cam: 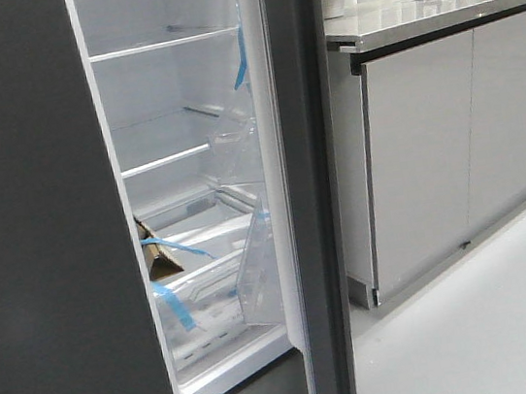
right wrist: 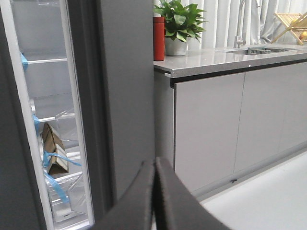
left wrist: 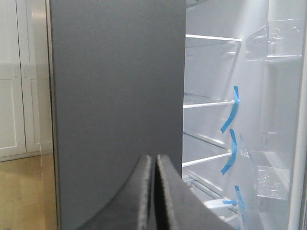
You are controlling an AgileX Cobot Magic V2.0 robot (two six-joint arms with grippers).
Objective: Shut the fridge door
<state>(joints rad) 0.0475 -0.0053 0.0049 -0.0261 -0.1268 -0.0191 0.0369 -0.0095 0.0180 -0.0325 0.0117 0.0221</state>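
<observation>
The fridge door (cam: 316, 189) stands open, seen nearly edge-on as a tall dark grey slab. Its white inner face carries clear plastic bins (cam: 259, 276) and blue tape. In the left wrist view its inner face (left wrist: 280, 110) with bins is at the far side of the open compartment. In the right wrist view its grey outer side (right wrist: 127, 91) is close ahead. My left gripper (left wrist: 154, 159) is shut and empty, facing the second dark grey door (left wrist: 115, 96). My right gripper (right wrist: 154, 162) is shut and empty, just short of the open door. Neither gripper shows in the front view.
The matching second door (cam: 32, 229) is shut. Inside are white shelves (cam: 163, 44), a drawer and a brown carton (cam: 159, 256). Glossy grey cabinets (cam: 432, 144) under a counter (right wrist: 225, 55) with a plant (right wrist: 180, 21) and red bottle (right wrist: 159, 31) stand beyond the door.
</observation>
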